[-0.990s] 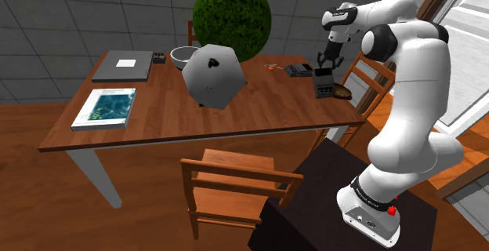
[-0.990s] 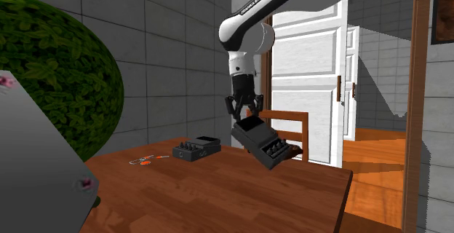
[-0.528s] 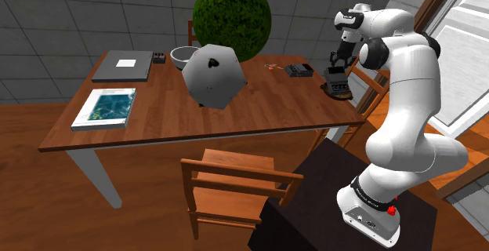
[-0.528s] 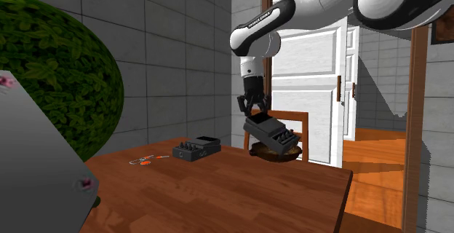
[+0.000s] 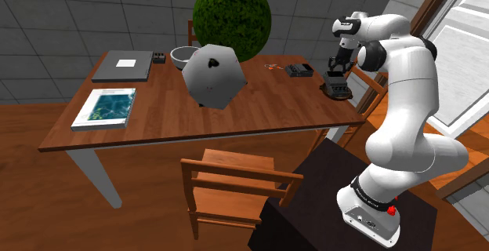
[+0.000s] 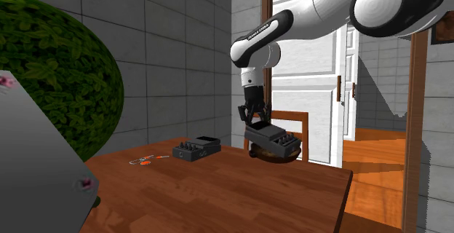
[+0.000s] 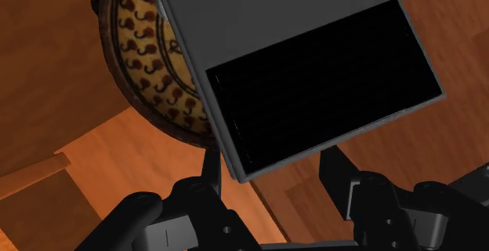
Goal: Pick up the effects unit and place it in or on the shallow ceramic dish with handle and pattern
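Wrist view: the gripper [image 7: 270, 161] has its fingers open and clear of the unit [image 7: 313, 69], which sits tilted over the dish [image 7: 145, 38], whether touching I cannot tell. Best lift the hand gently, clear of the dish.

Two dark grey boxy effects units [image 6: 271, 137] [image 6: 196, 150], one round patterned brown dish [image 7: 145, 53], one pale bowl [image 5: 184, 53], one wooden table [image 5: 258, 104].

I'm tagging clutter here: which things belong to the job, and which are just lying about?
Job: effects unit, patterned dish, hand.
Lying about: second pedal, grey polyhedron, book, bowl, bush.
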